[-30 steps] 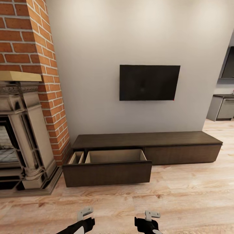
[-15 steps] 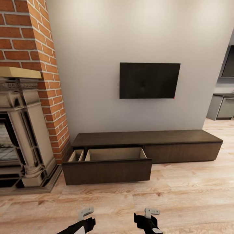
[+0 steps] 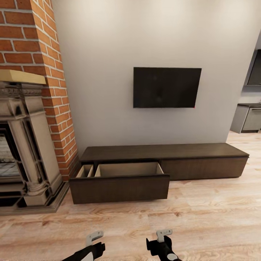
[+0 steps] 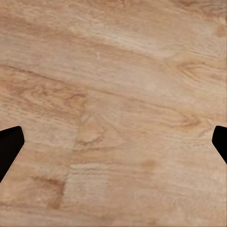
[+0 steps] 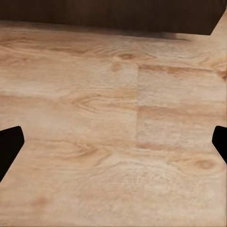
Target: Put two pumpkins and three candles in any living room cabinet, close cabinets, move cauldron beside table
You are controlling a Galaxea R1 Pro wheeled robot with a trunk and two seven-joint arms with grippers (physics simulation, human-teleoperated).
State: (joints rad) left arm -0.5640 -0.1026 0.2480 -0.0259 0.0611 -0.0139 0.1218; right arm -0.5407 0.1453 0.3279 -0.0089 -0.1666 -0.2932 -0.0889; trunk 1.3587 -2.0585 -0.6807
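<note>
The long dark-brown cabinet [image 3: 203, 168] stands against the grey wall under the TV. Its left drawer [image 3: 119, 188] is pulled out over the floor, and the pale beige inside [image 3: 127, 169] shows nothing in the part I can see. A narrow side compartment [image 3: 85, 171] is open beside it. My left gripper [image 3: 95, 239] and right gripper [image 3: 163, 235] hang low above the plank floor, a good way in front of the drawer. Both are open and hold nothing, with their fingertips [image 4: 9, 146] [image 5: 9, 146] spread wide in the wrist views. The pumpkins, candles and cauldron are out of view.
An ornate stone fireplace [image 3: 25, 145] and a red brick chimney [image 3: 40, 43] stand at the left, close to the drawer's end. A black TV [image 3: 166, 87] hangs on the wall. Grey kitchen units [image 3: 250, 119] show at the far right. Light wood floor [image 3: 210, 217] lies between me and the cabinet.
The whole picture has slid slightly upward, so the camera has moved. My right gripper has shifted a little left and up in the view. The drawer stays open as before.
</note>
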